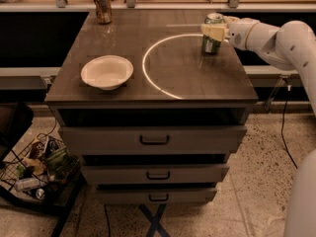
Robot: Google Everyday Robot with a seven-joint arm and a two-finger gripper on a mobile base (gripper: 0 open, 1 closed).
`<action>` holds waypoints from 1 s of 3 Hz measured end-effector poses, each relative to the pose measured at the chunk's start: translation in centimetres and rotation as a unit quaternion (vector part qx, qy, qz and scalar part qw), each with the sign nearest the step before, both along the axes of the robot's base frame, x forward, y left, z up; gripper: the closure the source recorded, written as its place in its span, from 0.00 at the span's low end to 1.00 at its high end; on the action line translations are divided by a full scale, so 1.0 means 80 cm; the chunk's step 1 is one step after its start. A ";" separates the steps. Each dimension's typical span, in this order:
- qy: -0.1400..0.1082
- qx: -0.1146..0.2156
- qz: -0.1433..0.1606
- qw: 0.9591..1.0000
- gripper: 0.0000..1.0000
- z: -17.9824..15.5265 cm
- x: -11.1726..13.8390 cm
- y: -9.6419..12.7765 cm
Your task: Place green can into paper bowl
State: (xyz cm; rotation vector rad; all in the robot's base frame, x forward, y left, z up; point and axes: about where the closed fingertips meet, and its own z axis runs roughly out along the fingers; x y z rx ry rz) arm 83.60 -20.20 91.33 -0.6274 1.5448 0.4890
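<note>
The green can [211, 44] stands upright at the far right of the dark tabletop, just on the right side of a white circle line. My gripper [214, 31] reaches in from the right at the can's upper half, with a cream finger [211, 31] across its front, closed on it. The can's base is at or just above the tabletop. The paper bowl [107, 71] sits empty on the left part of the table, well apart from the can and the gripper.
An orange-brown can [102, 6] stands at the far left corner of the table [148, 90]. The cabinet below has three drawers [154, 139]. A wire basket of clutter [34, 174] stands on the floor at the left. A cable [284, 132] hangs at the right.
</note>
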 end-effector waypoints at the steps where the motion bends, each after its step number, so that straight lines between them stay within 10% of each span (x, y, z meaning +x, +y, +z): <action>1: 0.000 0.000 0.001 1.000 1.00 -0.001 0.001 0.003; 3: -0.018 0.005 0.000 1.000 1.00 0.058 -0.010 0.021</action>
